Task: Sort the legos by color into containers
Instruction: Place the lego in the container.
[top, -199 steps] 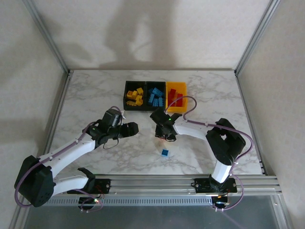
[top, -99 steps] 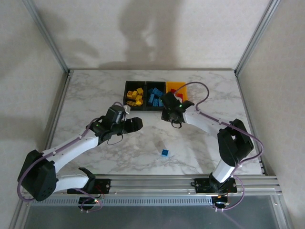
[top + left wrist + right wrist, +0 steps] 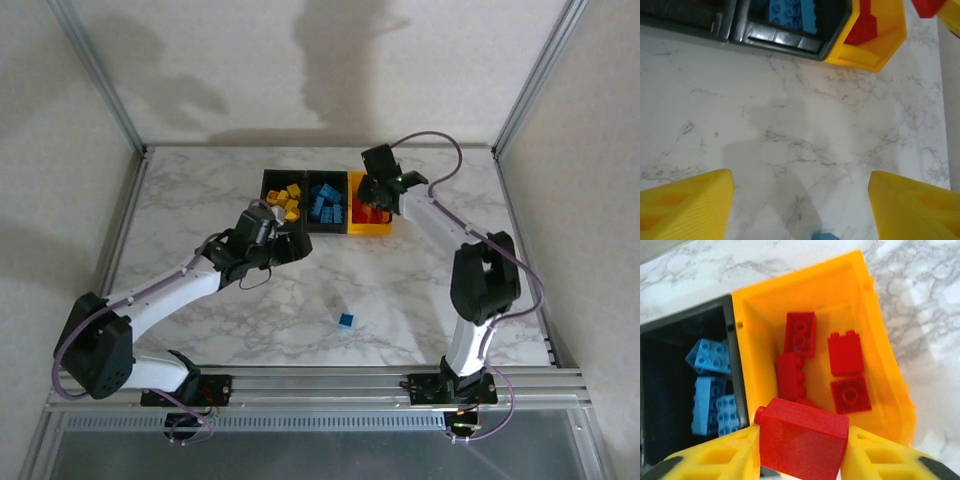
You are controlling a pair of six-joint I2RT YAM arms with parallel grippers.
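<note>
Red brick pinched in our right claw above the yellow-orange bin
Released off-centre, we judge it could clip the rim and bounce out; left claw gapes empty over the tabletop.

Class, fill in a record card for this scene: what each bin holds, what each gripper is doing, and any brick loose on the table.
left black bin: yellow bricks
middle black bin: blue bricks
yellow-orange bin: red bricks
right gripper: shut on held red brick, above the yellow-orange bin
left gripper: open, empty, over the table in front of the bins
loose on table: one blue brick
</note>
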